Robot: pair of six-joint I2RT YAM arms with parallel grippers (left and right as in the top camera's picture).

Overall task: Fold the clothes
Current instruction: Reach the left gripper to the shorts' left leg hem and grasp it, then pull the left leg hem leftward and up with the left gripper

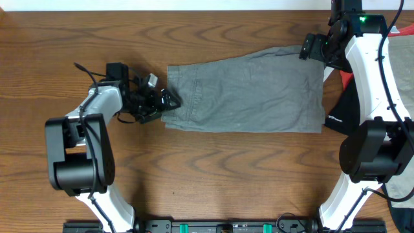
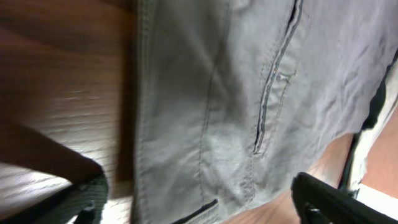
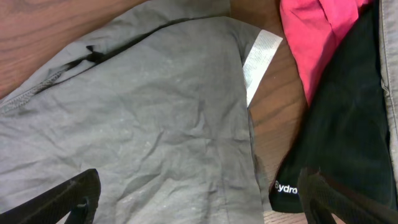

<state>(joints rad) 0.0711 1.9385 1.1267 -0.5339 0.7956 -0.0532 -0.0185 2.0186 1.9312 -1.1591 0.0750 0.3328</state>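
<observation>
Shorts are lying flat on the table, long axis running left to right. We are hovering both jaws wide and empty: left gripper at the waistband, right gripper over the opposite hem.

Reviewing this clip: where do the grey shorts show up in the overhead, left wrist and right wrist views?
Overhead: the grey shorts lie spread flat at the centre of the picture.
Left wrist: they fill the middle and right, with the stitched pocket slit showing.
Right wrist: they cover the left and centre, with a white label at their right edge.
Shared landmark: the brown wooden table, bare beside the shorts in every view.
</observation>
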